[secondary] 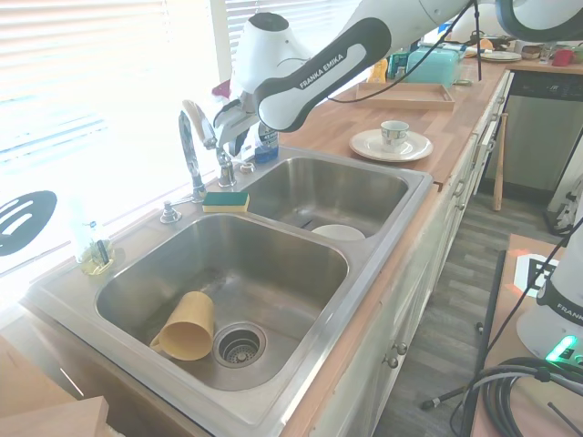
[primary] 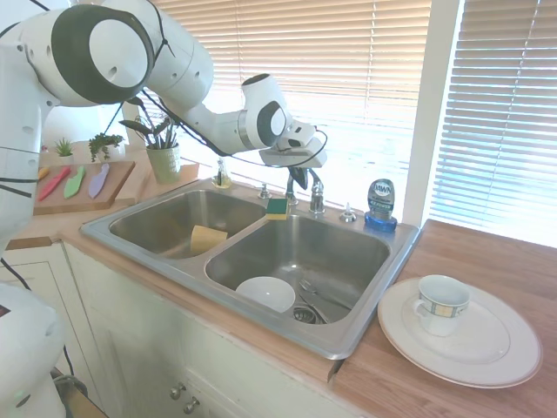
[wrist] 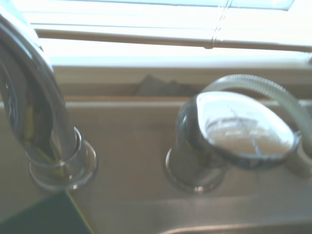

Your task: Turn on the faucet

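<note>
The faucet [secondary: 189,150] rises behind the divider of the double sink [secondary: 301,382], its chrome gooseneck spout arching up toward the window. In the wrist view the spout's base [wrist: 54,161] stands beside the small chrome lever handle [wrist: 234,131], close and blurred. That handle [secondary: 225,169] [primary: 318,198] sits just to the spout's side on the sink's back ledge. My gripper [secondary: 230,138] [primary: 298,179] hangs just above the handle, pointing down at it. Its fingers look slightly apart with nothing between them.
A green and yellow sponge [primary: 278,207] lies on the ledge by the faucet base. A blue soap bottle [primary: 381,204] stands further along the ledge. One basin holds a yellow cup [secondary: 187,328], the other a white bowl [primary: 265,293]. A mug on a plate [primary: 487,344] rests on the counter.
</note>
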Controlling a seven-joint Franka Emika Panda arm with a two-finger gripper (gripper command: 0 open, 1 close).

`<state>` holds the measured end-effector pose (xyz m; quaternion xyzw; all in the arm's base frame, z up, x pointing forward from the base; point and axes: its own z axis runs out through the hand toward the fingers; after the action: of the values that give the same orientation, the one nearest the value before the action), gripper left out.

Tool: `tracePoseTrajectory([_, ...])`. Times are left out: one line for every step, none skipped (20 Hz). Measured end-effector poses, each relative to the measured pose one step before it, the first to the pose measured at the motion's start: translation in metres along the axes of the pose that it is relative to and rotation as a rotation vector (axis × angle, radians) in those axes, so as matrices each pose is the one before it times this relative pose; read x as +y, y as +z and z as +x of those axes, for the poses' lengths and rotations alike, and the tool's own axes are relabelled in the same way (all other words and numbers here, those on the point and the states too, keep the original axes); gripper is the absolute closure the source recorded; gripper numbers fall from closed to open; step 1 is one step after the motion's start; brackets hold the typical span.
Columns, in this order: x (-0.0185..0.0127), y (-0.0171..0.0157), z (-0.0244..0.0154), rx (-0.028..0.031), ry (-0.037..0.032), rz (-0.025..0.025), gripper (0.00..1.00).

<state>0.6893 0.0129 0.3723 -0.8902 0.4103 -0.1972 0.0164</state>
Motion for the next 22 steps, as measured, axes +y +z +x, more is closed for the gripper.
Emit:
tracePoseTrajectory([0.00362, 0.00692, -0.00053, -0.04577, 0.00749, -0.03006, 1.0])
tracePoseTrajectory([0.00333, 0.00579, 0.00094, -0.04345, 0.01113, -0.03883, 1.0])
tracePoseTrajectory([0.00247, 0.00475, 0.00088, -0.04829, 0.00819, -0.03361, 1.0])
tracePoseTrajectory([0.00133, 0.00304, 0.00122, -0.04125, 0.00835, -0.0266, 1.0])
tracePoseTrajectory([-0.00038, 0.00121, 0.00103, -0.02685, 0.00526, -0.01711, 1.0])
tracePoseTrajectory([-0.00003, 0.00061, 0.00083, -0.01995, 0.00517, -0.01772, 1.0])
tracePoseTrajectory([-0.00014, -0.00009, -0.00022, -0.01542, 0.00219, -0.0151, 1.0])
tracePoseTrajectory([0.00012, -0.0004, -0.00047, -0.00995, 0.00026, -0.01192, 1.0])
tracePoseTrajectory([-0.00039, -0.00093, -0.00118, -0.00656, -0.00091, -0.00587, 1.0])
tracePoseTrajectory([-0.00088, -0.00135, -0.00194, -0.00531, -0.00172, -0.00138, 1.0])
tracePoseTrajectory([-0.00075, -0.00122, -0.00274, -0.00669, -0.00234, -0.00259, 1.0])
tracePoseTrajectory([-0.00055, -0.00156, -0.00348, -0.0047, -0.00278, -0.00154, 1.0])
tracePoseTrajectory([0.00041, -0.00056, -0.00505, -0.0048, -0.00347, -0.00243, 1.0])
tracePoseTrajectory([0.00198, 0.00009, -0.00706, -0.00653, -0.00317, -0.00417, 1.0])
tracePoseTrajectory([0.0031, -0.00012, -0.00775, -0.00588, -0.00169, -0.0032, 1.0])
tracePoseTrajectory([0.00441, -0.00197, -0.00804, -0.00437, -0.00151, -0.00098, 1.0])
tracePoseTrajectory([0.00592, -0.00301, -0.00839, -0.00122, 0.00083, 0.00221, 1.0])
tracePoseTrajectory([0.0068, -0.00537, -0.00797, 0.00121, 0.00131, 0.00559, 1.0])
tracePoseTrajectory([0.00772, -0.00622, -0.00759, 0.00169, 0.00094, 0.00555, 1.0])
tracePoseTrajectory([0.00906, -0.00669, -0.00814, 0.00069, 0.00229, 0.00278, 1.0])
tracePoseTrajectory([0.00939, -0.00643, -0.0084, 0.00057, 0.00187, 0.00369, 1.0])
tracePoseTrajectory([0.00918, -0.00517, -0.00836, 0.00207, 0.00029, 0.00529, 1.0])
